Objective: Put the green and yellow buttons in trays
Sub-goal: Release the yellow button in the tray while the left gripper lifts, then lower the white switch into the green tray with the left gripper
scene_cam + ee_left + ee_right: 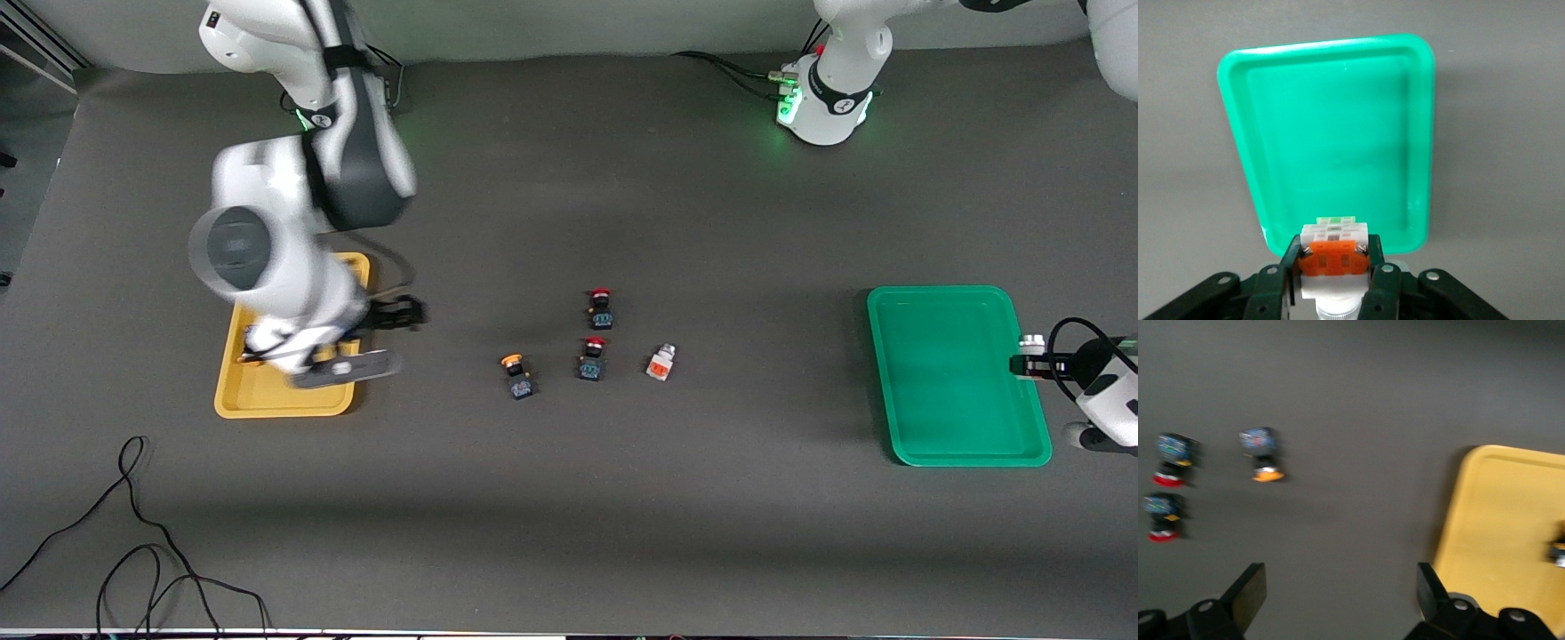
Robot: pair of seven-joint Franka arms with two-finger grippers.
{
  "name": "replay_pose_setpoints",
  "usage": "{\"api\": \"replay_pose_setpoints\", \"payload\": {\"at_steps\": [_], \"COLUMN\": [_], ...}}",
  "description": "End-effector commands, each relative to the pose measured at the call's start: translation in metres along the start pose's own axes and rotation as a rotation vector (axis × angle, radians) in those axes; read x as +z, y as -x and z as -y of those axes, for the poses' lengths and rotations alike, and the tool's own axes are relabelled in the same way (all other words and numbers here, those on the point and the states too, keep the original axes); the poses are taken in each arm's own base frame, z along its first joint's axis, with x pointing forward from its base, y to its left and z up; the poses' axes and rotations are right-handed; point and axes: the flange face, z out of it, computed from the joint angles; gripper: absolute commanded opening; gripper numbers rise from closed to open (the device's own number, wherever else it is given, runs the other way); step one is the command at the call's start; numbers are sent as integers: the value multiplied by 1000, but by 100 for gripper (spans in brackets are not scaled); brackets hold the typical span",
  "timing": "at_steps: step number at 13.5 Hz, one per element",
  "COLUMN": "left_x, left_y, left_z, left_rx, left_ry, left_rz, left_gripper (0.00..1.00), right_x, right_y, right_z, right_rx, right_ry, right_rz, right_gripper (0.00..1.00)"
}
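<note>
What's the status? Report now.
Left pincer shut on white button at green tray edge. Right pincer open beside yellow tray. Yellow-capped button still on table.

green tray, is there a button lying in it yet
No, the green tray is bare inside; the left claw is shut on a white button at its rim.

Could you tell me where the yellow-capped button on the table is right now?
The yellow-capped button sits mid-table, beside the nearer red-capped button, toward the right arm's end from it.
</note>
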Motion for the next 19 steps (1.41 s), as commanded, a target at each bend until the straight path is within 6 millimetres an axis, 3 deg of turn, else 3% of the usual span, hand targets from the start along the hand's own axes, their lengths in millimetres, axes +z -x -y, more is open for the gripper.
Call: {"api": "replay_pose_setpoints", "payload": {"at_steps": [1, 3, 6, 9, 11, 12, 13, 14, 15, 17, 19], "left_x": [41, 84, 151, 194, 200, 201, 200, 196, 191, 169, 125], "left_y": [1, -4, -2, 2, 2, 2, 2, 5, 5, 11, 18], "left_z": [23, 44, 49, 53, 52, 52, 54, 58, 58, 56, 46], "left_rx": [44, 75, 82, 75, 75, 77, 74, 73, 73, 77, 80], "left_ry": [-21, -35, -41, -48, -43, -43, -43, -43, -44, -41, -23], "left_rz": [-37, -81, -143, -192, -185, -183, -186, -187, -187, -173, -128], "left_gripper": [0, 0, 0, 0, 0, 19, 99, 100, 100, 100, 100], "right_x": [24, 58, 133, 198, 226, 236, 240, 241, 244, 243, 241], "right_y": [-5, -9, -9, -9, -7, -8, -9, -11, -13, -13, -14], "right_z": [47, 66, 77, 96, 104, 105, 104, 105, 106, 105, 104], "right_rx": [71, 52, 27, -5, 16, 22, 23, 20, 19, 19, 20], "right_ry": [-25, -8, -1, 30, 0, 2, 6, 8, 12, 11, 10], "right_rz": [-45, -70, -148, -202, -207, -213, -220, -224, -225, -225, -225], "right_gripper": [100, 100, 100, 100, 100, 100, 100, 100, 94, 58, 27]}}
